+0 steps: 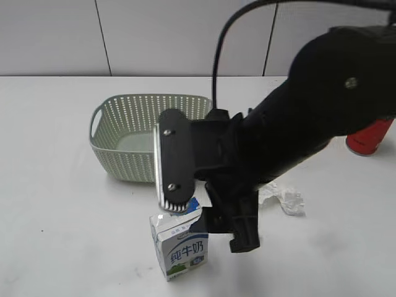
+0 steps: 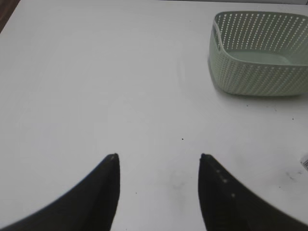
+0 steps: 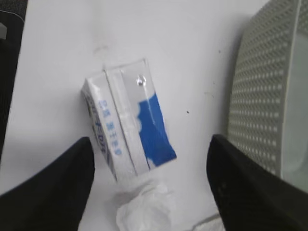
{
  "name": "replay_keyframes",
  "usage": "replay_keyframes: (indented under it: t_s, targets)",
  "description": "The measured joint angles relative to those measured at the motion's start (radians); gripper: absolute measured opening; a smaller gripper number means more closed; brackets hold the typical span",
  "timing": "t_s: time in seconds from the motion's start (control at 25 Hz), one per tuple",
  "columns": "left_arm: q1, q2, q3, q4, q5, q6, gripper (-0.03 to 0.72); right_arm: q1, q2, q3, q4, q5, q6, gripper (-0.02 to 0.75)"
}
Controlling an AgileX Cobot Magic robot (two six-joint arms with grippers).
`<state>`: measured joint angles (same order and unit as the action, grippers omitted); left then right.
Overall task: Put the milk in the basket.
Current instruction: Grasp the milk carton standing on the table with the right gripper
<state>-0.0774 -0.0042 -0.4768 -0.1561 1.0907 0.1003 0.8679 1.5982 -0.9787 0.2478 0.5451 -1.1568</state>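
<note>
The milk (image 1: 180, 246) is a small white carton with a blue top flap, standing upright on the white table near the front. The right wrist view shows its top (image 3: 127, 125) from above. My right gripper (image 1: 210, 226) reaches across the middle and hovers just above the carton, open and empty; its two fingers (image 3: 150, 140) stand either side of the carton's near end. The sage-green basket (image 1: 117, 151) stands behind the carton, empty, and also shows in the right wrist view (image 3: 269, 96). My left gripper (image 2: 159, 156) is open and empty over bare table, with the basket (image 2: 255, 77) at the far right.
A crumpled white tissue (image 1: 286, 199) lies right of the carton and shows between the right fingers (image 3: 144, 207). A red soda can (image 1: 370, 137) stands at the far right. The right arm hides part of the basket's right side.
</note>
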Motion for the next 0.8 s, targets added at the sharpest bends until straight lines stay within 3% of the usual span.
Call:
replay_keyframes:
  t_s: [0.48, 0.56, 0.72, 0.8]
  targets:
    - [0.000, 0.000, 0.000, 0.000, 0.000, 0.000, 0.327, 0.051, 0.229, -0.085, -0.022, 0.019, -0.075, 0.580]
    - [0.000, 0.000, 0.000, -0.001, 0.000, 0.000, 0.309, 0.051, 0.231, -0.086, -0.024, 0.021, -0.076, 0.546]
    - [0.000, 0.000, 0.000, -0.001, 0.000, 0.000, 0.275, 0.051, 0.230, -0.089, -0.024, 0.034, -0.076, 0.363]
    - [0.000, 0.000, 0.000, -0.001, 0.000, 0.000, 0.262, 0.052, 0.228, -0.089, -0.024, 0.039, -0.076, 0.363]
